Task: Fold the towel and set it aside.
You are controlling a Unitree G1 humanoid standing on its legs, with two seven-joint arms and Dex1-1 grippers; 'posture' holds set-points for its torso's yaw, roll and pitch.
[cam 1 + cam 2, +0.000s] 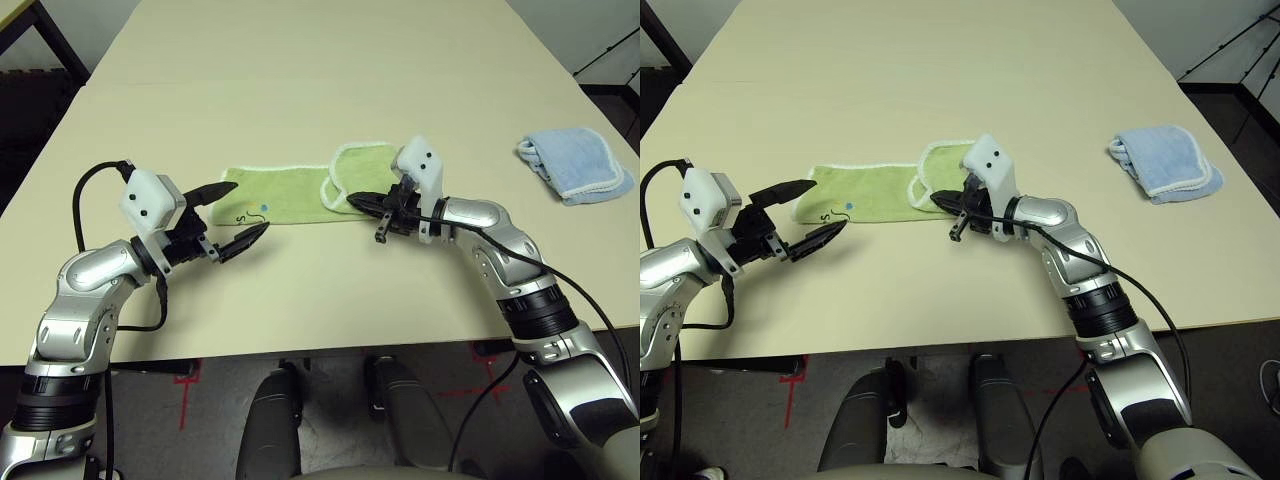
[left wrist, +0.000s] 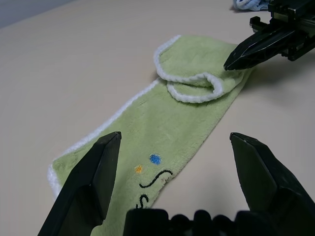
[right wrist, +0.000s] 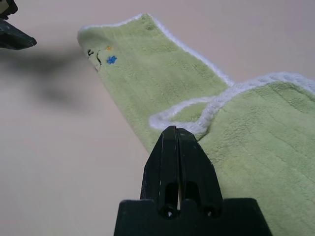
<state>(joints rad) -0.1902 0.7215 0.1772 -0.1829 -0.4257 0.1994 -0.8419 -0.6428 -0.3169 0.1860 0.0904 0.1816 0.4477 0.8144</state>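
Left eye view: a light-green terry towel point(image 1: 290, 194) with white stitched edging lies as a long folded strip on a smooth beige table point(image 1: 300, 80), its right end curled over. The right gripper point(image 1: 362, 202) has its black fingers pressed together at that curled end, perhaps pinching an edge. The left gripper point(image 1: 231, 215) gapes wide beside the towel's marked end. A folded blue cloth point(image 1: 575, 165) sits well apart.

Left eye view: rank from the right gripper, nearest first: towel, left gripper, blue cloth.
1. towel: its bunched end lies right at the right gripper tips.
2. left gripper: across the towel, on the robot's left.
3. blue cloth: far off on the right side of the table.
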